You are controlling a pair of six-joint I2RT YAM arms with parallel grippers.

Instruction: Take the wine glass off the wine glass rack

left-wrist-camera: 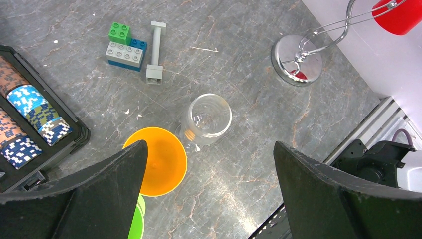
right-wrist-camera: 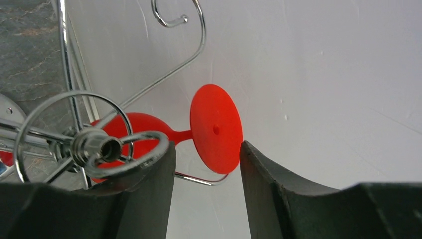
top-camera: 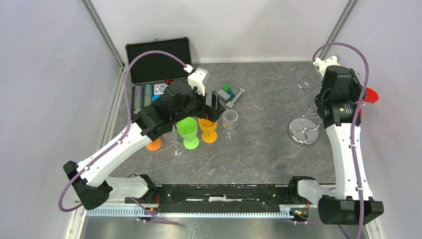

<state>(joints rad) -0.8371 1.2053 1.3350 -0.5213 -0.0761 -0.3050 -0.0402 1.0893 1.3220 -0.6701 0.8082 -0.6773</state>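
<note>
The red wine glass (right-wrist-camera: 216,128) hangs from a hook arm of the wine glass rack (right-wrist-camera: 94,144) at about 2 o'clock on the table (top-camera: 268,154), close to the right wall (right-wrist-camera: 323,74). It looks like light, stiff, smooth plastic, so the thin stem beside the round foot seems the surest hold. The right gripper (right-wrist-camera: 206,149) is spread, its fingers flanking the foot's rim without pinching. With the wall at 3 o'clock, the free room lies toward 9 o'clock, where the left gripper (left-wrist-camera: 210,147) – also released – hovers well apart.

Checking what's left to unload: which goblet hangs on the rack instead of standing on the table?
The red wine glass, on the wine glass rack; the green, orange and clear glasses stand on the table.
</note>
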